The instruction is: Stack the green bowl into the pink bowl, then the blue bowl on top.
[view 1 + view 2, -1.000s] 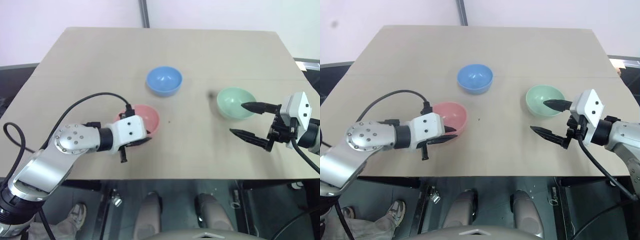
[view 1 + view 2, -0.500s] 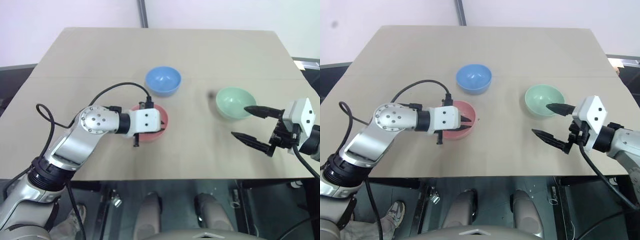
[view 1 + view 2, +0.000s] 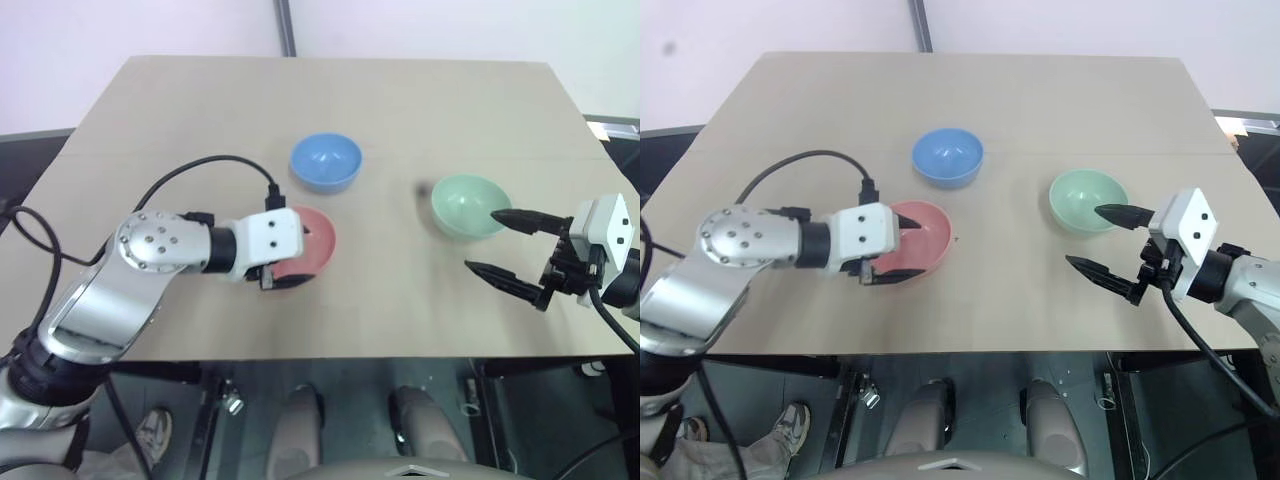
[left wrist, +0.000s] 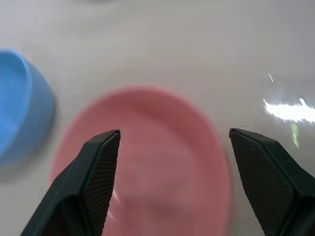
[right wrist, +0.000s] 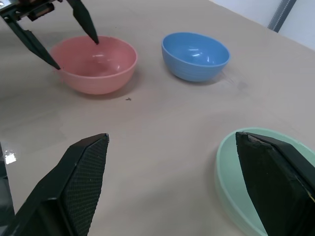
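Note:
The pink bowl sits on the table's near middle. My left gripper is open, one finger over the bowl's inside and the other outside its near rim; in the left wrist view the pink bowl lies between the fingers. Just behind it stands the blue bowl. To the right rests the green bowl. My right gripper hangs open at that bowl's near right side, its upper fingertip over the rim, holding nothing.
The bowls stand on a beige table whose near edge runs just below both grippers. A black cable loops from the left wrist above the table's left part. A pale wall and a grey post stand behind.
My left gripper, shut at the pink bowl's rim before, slid the bowl slightly to the right and has now opened. The right arm has kept still.

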